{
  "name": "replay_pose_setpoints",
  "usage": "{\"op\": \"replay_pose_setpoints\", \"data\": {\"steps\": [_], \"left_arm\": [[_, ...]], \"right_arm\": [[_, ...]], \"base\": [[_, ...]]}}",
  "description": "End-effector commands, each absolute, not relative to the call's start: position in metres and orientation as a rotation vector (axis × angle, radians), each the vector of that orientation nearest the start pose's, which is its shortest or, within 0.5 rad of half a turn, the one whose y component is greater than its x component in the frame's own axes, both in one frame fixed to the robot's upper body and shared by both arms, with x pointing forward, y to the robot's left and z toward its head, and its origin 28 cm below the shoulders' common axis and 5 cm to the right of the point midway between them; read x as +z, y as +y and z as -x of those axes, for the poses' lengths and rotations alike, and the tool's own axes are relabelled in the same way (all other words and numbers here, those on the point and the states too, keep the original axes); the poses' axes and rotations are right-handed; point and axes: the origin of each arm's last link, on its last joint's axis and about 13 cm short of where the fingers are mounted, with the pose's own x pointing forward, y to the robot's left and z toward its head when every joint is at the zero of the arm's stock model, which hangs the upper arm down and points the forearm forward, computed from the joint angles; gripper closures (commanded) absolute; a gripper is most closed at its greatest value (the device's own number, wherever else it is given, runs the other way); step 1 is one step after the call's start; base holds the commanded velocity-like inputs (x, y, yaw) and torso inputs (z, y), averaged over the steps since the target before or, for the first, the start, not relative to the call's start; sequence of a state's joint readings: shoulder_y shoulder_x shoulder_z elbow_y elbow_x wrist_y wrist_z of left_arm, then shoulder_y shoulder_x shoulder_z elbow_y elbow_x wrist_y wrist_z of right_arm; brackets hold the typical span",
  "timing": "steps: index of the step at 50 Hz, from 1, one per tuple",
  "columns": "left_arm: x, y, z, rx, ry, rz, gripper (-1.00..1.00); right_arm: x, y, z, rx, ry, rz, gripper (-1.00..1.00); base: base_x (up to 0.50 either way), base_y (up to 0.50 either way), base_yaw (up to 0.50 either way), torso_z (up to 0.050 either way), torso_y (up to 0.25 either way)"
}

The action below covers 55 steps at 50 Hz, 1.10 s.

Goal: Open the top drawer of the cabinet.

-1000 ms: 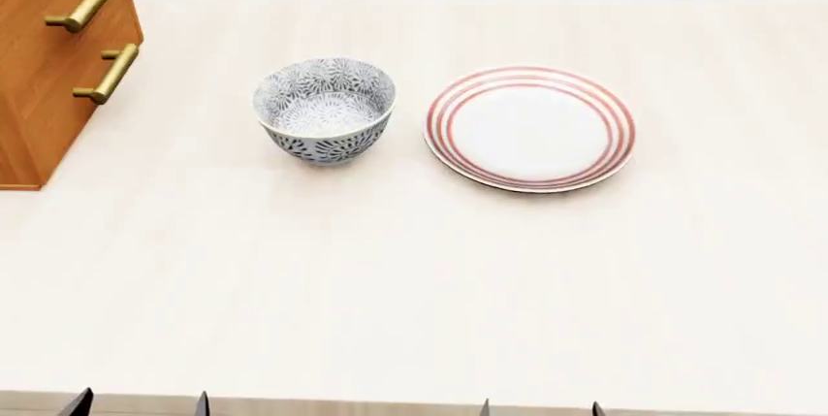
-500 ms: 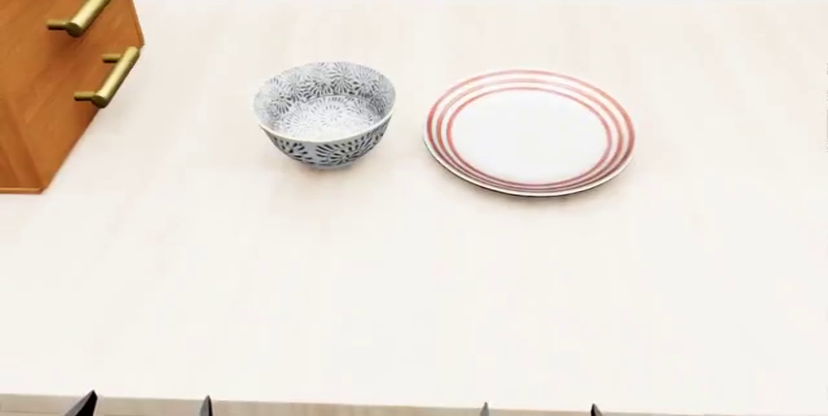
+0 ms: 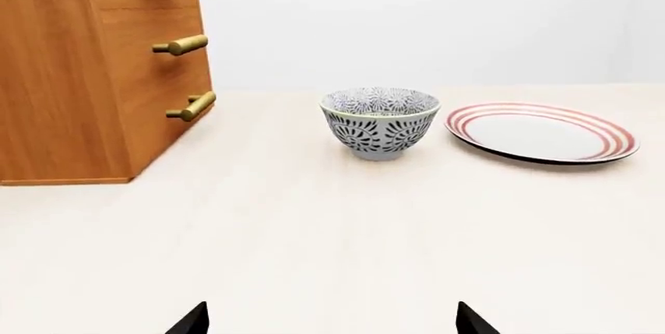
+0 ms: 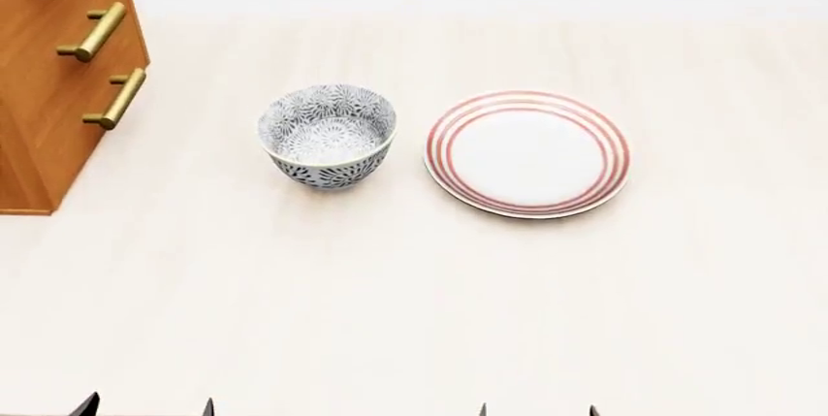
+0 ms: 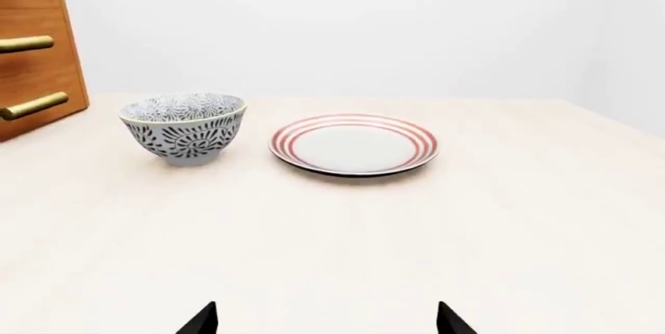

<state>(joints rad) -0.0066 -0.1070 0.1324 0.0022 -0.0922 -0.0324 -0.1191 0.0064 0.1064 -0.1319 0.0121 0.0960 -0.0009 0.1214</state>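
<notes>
While both arms sit low at table (image 4: pixel 414 319) edge, L fingers (image 3: pixel 198 320) & R fingers (image 5: pixel 205 320) spread wide, holding nothing.

Bright even light, soft faint shadows, sharp render, no glare.

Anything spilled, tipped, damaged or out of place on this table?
Nothing stands out. The bowl sits upright and empty beside the plate, apart from it; the cabinet looks intact, drawers shut.
</notes>
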Motion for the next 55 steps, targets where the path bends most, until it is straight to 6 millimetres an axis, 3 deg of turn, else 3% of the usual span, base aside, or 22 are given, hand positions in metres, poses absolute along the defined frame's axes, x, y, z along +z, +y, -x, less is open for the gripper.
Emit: {"op": "replay_pose_setpoints", "data": {"steps": [1, 21, 55], "left_arm": [[0.0110, 0.2045, -0.2102, -0.014, 0.029, -0.016, -1.00], [0.0133, 0.2047, -0.2113, -0.010, 0.023, -0.016, -1.00], [0.0113, 0.2047, -0.2107, -0.018, 0.035, -0.012, -1.00]], "right_arm": [[0.0111, -0.0952, -0.2098, 0.011, 0.013, 0.013, -1.00], [0.0119, -0.0952, -0.2108, 0.011, 0.011, 0.013, -1.00], [0.0103, -0.0939, -0.2102, 0.024, 0.014, 0.014, -1.00]], "base": [[0.00, 0.00, 0.00, 0.050, 0.000], [0.03, 0.00, 0.00, 0.042, 0.000], [0.50, 0.00, 0.00, 0.000, 0.000]]}}
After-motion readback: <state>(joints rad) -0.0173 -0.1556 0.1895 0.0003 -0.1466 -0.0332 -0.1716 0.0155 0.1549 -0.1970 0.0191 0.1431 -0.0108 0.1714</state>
